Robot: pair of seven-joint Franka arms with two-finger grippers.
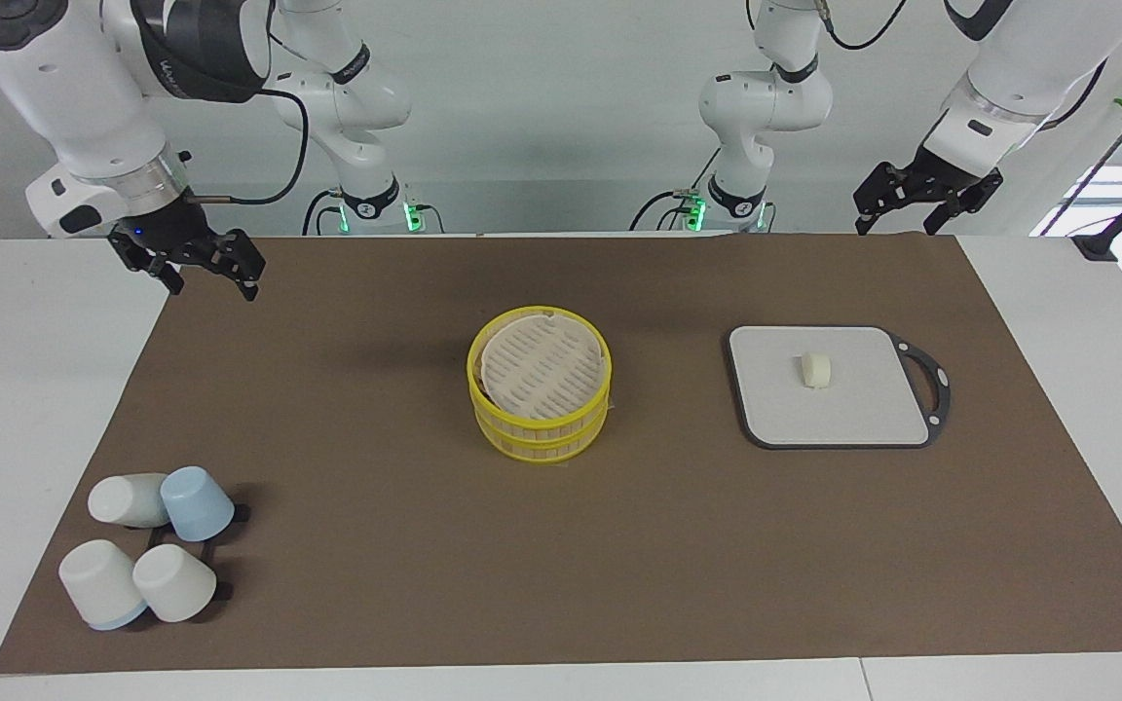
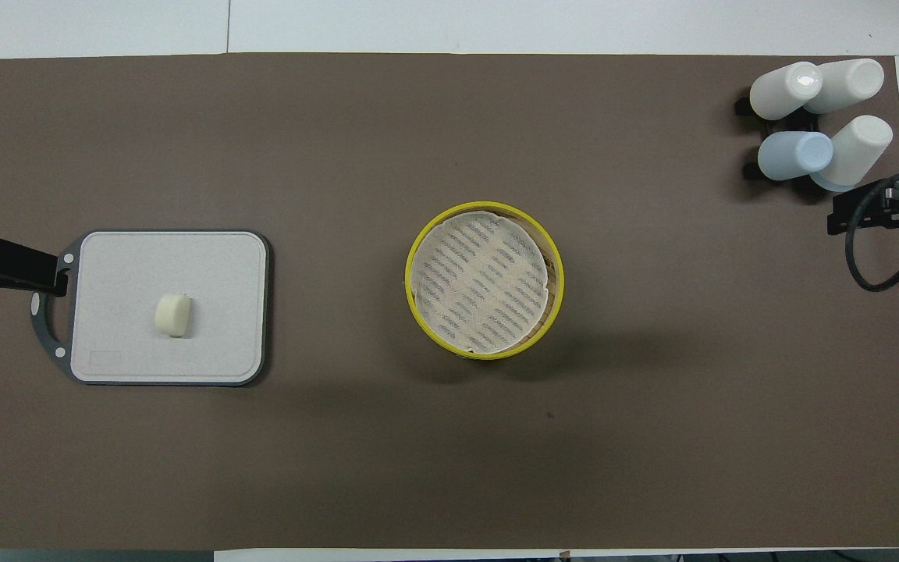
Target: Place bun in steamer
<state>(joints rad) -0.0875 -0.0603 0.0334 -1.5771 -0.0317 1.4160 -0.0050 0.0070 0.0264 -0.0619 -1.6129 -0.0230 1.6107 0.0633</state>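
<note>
The bun [image 1: 815,370] is a small cream lump lying on a flat grey board [image 1: 863,409] toward the left arm's end of the table. It also shows in the overhead view [image 2: 173,314]. The steamer [image 1: 540,428] stands mid-table, its pale slotted lid [image 1: 542,365] resting slightly askew inside the yellow rim [image 2: 410,285]. My left gripper [image 1: 902,222] hangs open and empty over the mat's edge at the left arm's end, beside the board. My right gripper [image 1: 212,282] hangs open and empty over the mat's corner at the right arm's end.
Several white and blue cups [image 1: 147,545] lie on a black rack, farther from the robots at the right arm's end [image 2: 820,117]. A brown mat [image 1: 376,545] covers the table. The board has a dark handle loop [image 1: 931,389].
</note>
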